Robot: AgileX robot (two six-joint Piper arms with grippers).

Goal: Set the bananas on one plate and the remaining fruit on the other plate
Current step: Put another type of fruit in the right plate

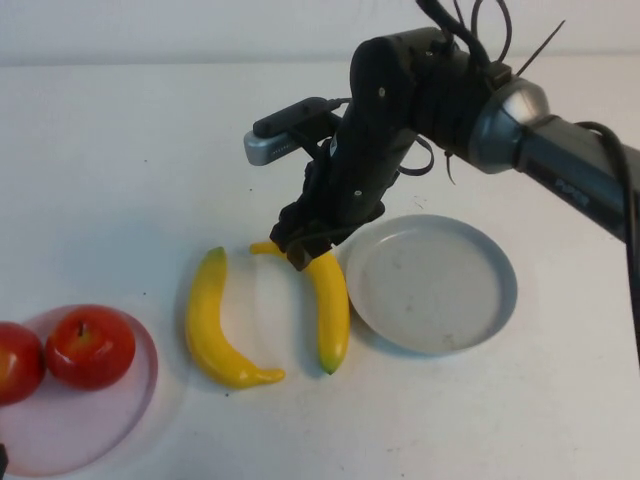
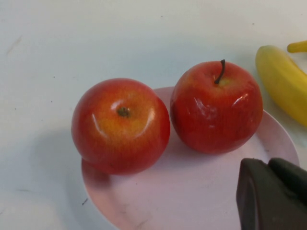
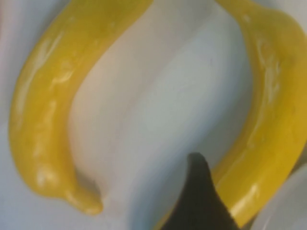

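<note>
The right hand is down on the stem end of the right banana; its fingers are apart. The left banana lies beside it on the bench, and the grey-blue plate touches the right banana's far side. Both apples sit on the pink plate, with the left hand above its rim, shut and empty.

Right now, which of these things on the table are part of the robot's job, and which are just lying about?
Part of the job:
left banana
right banana, under the right gripper
two apples on the pink plate
grey-blue plate
left gripper, beside the apples

Just lying about:
nothing visible
</note>
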